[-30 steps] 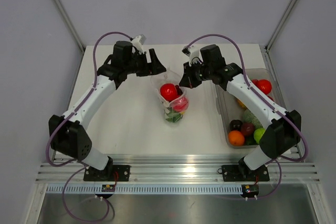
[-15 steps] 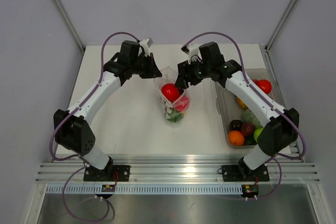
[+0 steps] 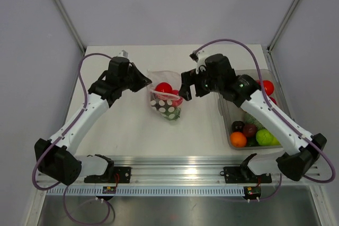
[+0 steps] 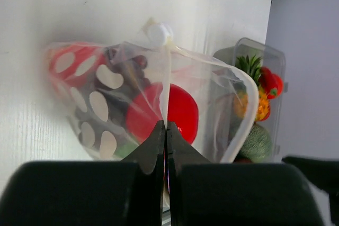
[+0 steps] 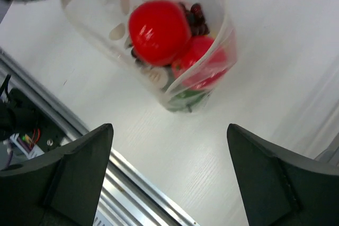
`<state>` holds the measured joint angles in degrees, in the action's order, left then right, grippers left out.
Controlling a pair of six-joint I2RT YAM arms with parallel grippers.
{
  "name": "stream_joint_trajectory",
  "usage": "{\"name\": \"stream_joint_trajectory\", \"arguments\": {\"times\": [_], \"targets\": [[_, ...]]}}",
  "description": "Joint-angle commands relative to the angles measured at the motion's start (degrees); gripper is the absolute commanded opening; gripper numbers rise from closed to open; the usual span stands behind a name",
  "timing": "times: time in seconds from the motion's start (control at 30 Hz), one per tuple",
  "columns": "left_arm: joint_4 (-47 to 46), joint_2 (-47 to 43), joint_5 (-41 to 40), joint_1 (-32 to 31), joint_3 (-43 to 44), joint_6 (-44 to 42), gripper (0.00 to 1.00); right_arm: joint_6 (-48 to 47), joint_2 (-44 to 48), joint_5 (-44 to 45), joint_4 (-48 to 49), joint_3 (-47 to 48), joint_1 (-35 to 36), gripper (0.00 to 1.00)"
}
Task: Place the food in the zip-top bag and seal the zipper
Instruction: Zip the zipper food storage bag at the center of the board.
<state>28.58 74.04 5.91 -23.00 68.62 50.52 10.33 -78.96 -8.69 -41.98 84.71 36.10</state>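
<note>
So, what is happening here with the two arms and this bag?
The left gripper is shut on the rim of the clear plastic bag with white dots. Inside lie a round red toy fruit, dark grapes and green pieces. The right gripper is open and hovers beside the bag, holding nothing. More toy food waits in the clear rectangular tray on the right. The bag is not yet sealed.

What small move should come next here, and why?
Probably bring the open right gripper onto the free mouth edge of the dotted clear plastic bag and close. The left gripper is shut on one edge, red round toy food sits inside, and the mouth gapes.
</note>
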Motion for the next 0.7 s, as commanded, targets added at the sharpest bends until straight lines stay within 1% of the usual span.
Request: {"name": "stream_joint_trajectory", "arguments": {"times": [0.0, 0.1, 0.17, 0.3, 0.4, 0.53, 0.57, 0.63, 0.67], "targets": [[-4.8, -2.5, -5.3, -0.4, -1.7, 7.9, 0.0, -0.1, 6.5, 8.3, 4.5, -6.7, 8.3, 0.96], [-3.9, -1.8, -5.3, -0.6, -0.8, 7.3, 0.0, -1.8, 9.4, 10.3, 10.1, -12.5, 9.2, 0.95], [-3.6, -1.4, -5.3, -0.7, -0.7, 7.3, 0.0, -2.7, 9.2, 10.6, 11.6, -13.6, 9.2, 0.93], [-4.0, -1.4, -5.2, -1.1, -0.8, 7.4, 0.0, -3.6, 4.9, 9.2, 13.7, -14.0, 9.3, 0.91], [-3.6, -1.7, -5.4, -1.1, -0.9, 7.1, 0.0, -4.6, 2.1, 10.5, 16.8, -14.4, 9.3, 0.89], [-3.3, -2.1, -5.6, -1.1, -0.9, 6.7, 0.0, -5.7, -1.5, 9.6, 20.3, -13.3, 9.2, 0.86], [-3.3, -2.1, -5.6, -1.1, -0.9, 6.6, 0.0, -5.8, -2.4, 9.4, 20.7, -12.8, 9.3, 0.81], [-3.2, -2.5, -5.6, -1.2, -0.9, 6.3, 0.0, -6.1, -4.7, 9.3, 21.4, -11.1, 9.3, 0.76], [-3.1, -2.7, -5.5, -1.1, -0.9, 6.3, 0.0, -6.0, -5.2, 9.3, 22.9, -10.8, 9.2, 0.71]]}}
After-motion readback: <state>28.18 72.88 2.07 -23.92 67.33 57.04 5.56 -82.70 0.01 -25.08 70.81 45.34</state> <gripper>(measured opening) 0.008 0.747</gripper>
